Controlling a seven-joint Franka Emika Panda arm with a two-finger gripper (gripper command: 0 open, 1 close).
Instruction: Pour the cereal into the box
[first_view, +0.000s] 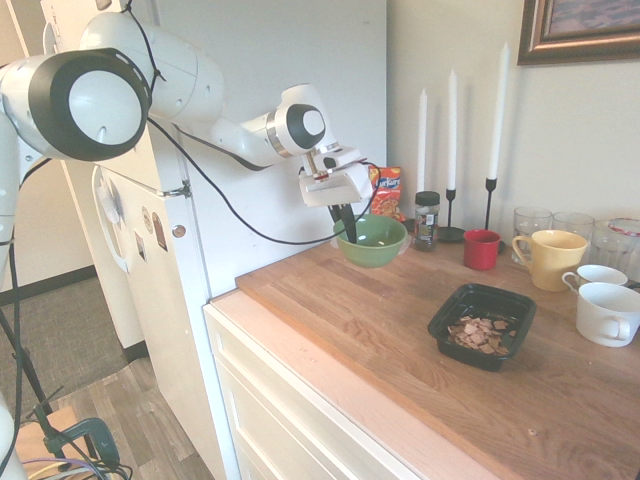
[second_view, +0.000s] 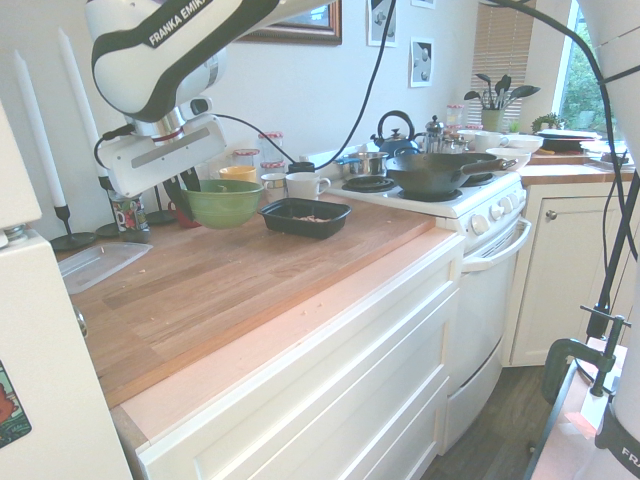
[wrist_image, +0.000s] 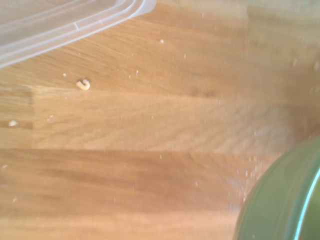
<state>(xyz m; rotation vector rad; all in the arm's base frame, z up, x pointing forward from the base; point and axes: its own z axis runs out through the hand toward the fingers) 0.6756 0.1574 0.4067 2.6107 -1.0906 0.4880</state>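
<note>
The cereal lies as tan flakes inside the black box, which sits on the wooden counter; the second exterior view shows the box beside the stove. My gripper is shut on the rim of a green bowl, well to the left of the box near the fridge. The bowl stands upright, low at the counter, and whether it touches the wood I cannot tell. Part of the green bowl shows in the wrist view over bare wood.
A red cup, yellow mug, white cups, glasses, a spice jar, candles and a snack bag line the back wall. A clear flat container lies near the fridge. A stove with a wok borders the counter.
</note>
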